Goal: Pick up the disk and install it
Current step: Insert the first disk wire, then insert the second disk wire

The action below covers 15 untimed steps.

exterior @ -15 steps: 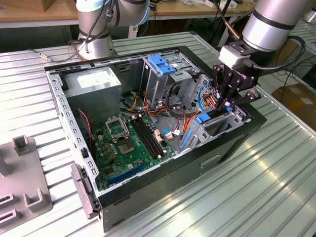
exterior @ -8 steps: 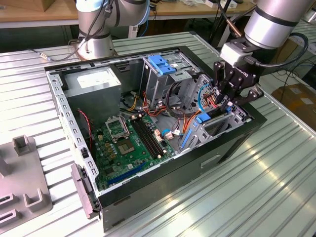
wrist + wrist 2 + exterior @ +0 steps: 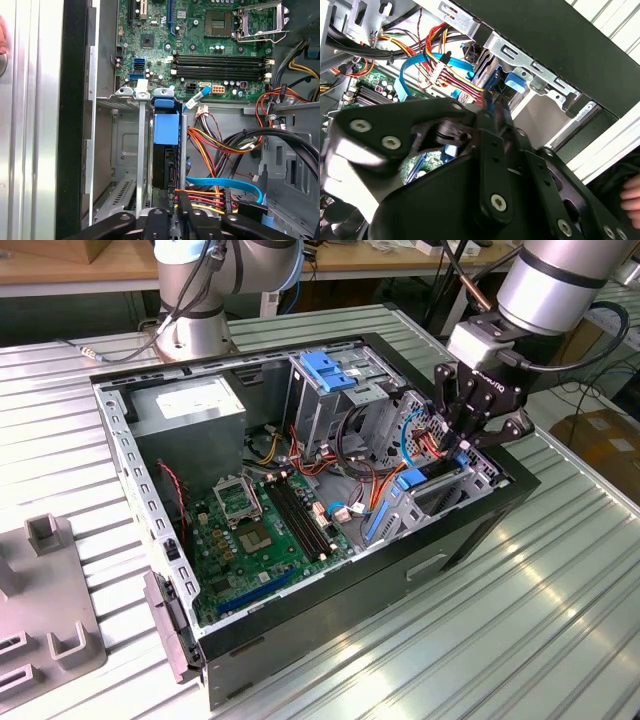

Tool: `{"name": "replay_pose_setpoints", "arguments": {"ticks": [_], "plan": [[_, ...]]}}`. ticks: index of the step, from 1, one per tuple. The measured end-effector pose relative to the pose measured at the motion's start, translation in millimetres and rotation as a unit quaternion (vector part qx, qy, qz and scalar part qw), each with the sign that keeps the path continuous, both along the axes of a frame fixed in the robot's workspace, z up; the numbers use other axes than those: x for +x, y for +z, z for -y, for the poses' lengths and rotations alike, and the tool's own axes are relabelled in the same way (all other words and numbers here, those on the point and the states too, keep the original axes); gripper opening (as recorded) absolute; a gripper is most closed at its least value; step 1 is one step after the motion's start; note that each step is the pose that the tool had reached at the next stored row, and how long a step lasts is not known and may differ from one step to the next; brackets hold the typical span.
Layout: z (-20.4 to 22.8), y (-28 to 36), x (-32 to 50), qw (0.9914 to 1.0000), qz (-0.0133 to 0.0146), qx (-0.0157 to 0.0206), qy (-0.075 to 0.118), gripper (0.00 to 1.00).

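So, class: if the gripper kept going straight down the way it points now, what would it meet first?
Probably the disk in its blue carrier, standing on edge in the drive bay just under the gripper. The red and orange cables run close beside that line, and depth is hard to judge.

The arm (image 3: 560, 280) reaches steeply down, its black tool (image 3: 470, 435) with fingers drawn together.

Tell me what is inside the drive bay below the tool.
The disk stands upright in the drive bay, its blue carrier uppermost. Its lower end is covered by cables and the tool.
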<state>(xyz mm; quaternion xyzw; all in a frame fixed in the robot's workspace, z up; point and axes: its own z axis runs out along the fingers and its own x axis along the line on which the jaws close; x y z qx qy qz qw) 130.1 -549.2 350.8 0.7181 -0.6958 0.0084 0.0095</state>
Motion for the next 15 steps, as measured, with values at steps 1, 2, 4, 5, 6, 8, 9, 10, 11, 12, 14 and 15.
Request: {"name": "replay_pose_setpoints", "arguments": {"ticks": [1,2,4,5,6,8,9,10,11,12,14,15], "plan": [[0.0,0.0,0.0,1.00000,0.0000,0.0000,0.000,0.16],[0.0,0.1,0.0,1.00000,0.0000,0.0000,0.000,0.11],[0.0,0.1,0.0,1.00000,0.0000,0.0000,0.000,0.11],[0.0,0.1,0.0,1.00000,0.0000,0.0000,0.000,0.11],[0.0,0.1,0.0,1.00000,0.0000,0.0000,0.000,0.11],[0.0,0.2,0.0,1.00000,0.0000,0.0000,0.000,0.11],[0.0,0.3,0.0,1.00000,0.0000,0.0000,0.000,0.11],[0.0,0.4,0.0,1.00000,0.0000,0.0000,0.000,0.11],[0.0,0.4,0.0,1.00000,0.0000,0.0000,0.000,0.11],[0.0,0.4,0.0,1.00000,0.0000,0.0000,0.000,0.11],[0.0,0.5,0.0,1.00000,0.0000,0.0000,0.000,0.11],[0.0,0.5,0.0,1.00000,0.0000,0.0000,0.000,0.11]]}}
